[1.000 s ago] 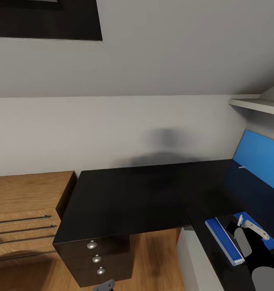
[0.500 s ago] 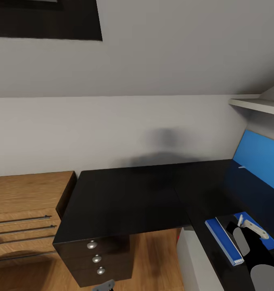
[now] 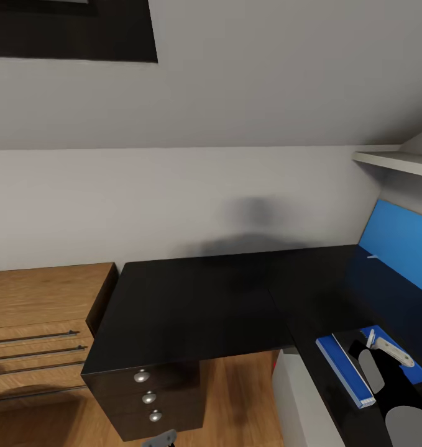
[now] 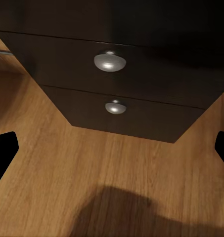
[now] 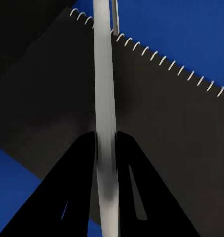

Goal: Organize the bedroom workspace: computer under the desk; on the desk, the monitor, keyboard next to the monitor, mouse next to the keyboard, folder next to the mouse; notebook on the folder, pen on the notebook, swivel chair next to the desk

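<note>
The black desk (image 3: pixel 192 298) spans the head view. At its near right end lies the blue folder (image 3: pixel 342 366), and the dark spiral-bound notebook (image 3: pixel 352 346) lies on top of it. My right gripper (image 3: pixel 385 355) hangs over the notebook, shut on the pale pen (image 3: pixel 392 352). In the right wrist view the pen (image 5: pixel 105 89) runs straight out between the shut gripper (image 5: pixel 106 140), above the notebook (image 5: pixel 156 128) and folder (image 5: pixel 191 29). My left gripper (image 4: pixel 113 148) is open low down, facing the desk's drawer unit (image 4: pixel 141 64).
A wooden drawer chest (image 3: pixel 36 329) stands left of the black drawer unit (image 3: pixel 148 388). A blue back panel (image 3: pixel 400 245) and a white shelf (image 3: pixel 394 162) are at the right. A light grey-white box (image 3: pixel 304 397) sits under the desk. Wooden floor (image 4: pixel 112 182) lies below the drawers.
</note>
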Available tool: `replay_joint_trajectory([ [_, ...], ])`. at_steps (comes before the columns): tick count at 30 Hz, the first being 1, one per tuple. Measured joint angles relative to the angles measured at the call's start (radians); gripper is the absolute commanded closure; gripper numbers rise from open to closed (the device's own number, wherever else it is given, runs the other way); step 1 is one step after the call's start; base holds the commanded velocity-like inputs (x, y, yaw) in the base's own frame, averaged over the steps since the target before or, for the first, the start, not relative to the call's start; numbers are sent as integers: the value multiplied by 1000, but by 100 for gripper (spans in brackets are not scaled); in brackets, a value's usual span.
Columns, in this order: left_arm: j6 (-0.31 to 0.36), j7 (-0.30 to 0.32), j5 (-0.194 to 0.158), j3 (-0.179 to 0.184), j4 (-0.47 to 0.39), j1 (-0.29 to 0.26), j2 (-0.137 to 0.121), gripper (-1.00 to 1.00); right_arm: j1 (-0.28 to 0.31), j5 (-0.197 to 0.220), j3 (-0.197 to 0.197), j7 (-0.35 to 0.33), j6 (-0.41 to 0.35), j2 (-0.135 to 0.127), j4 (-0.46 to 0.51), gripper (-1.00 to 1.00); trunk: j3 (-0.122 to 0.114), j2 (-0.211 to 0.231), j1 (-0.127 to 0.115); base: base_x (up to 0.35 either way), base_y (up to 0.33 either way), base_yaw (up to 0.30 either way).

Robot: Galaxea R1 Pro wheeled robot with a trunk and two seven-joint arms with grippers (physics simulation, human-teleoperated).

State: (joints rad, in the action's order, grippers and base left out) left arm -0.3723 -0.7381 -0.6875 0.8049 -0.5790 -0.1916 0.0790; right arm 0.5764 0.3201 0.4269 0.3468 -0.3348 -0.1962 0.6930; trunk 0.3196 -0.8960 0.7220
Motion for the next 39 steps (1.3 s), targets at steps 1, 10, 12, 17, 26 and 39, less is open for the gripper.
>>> replay_joint_trajectory([
  [1,0,0,0,0,0,0,0,-100,0,0,0,0,0,0,0,100,0,0,0,0,0,0],
  [10,0,0,0,0,0,0,0,-100,0,-1,0,1,-1,0,1,100,0,0,0,0,0,0],
  [12,0,0,0,0,0,0,0,-100,0,-1,0,1,-1,0,1,100,0,0,0,0,0,0],
  [17,-3,-2,1,1,0,0,0,-100,0,-1,0,1,-1,0,1,100,0,0,0,0,0,0],
  [26,-5,-4,1,0,-1,0,0,-100,0,-2,0,0,-1,0,2,100,0,0,0,0,0,0],
  [39,-4,-8,1,0,-5,0,1,-100,0,-1,-1,0,-1,1,2,100,19,-42,23,0,0,0],
])
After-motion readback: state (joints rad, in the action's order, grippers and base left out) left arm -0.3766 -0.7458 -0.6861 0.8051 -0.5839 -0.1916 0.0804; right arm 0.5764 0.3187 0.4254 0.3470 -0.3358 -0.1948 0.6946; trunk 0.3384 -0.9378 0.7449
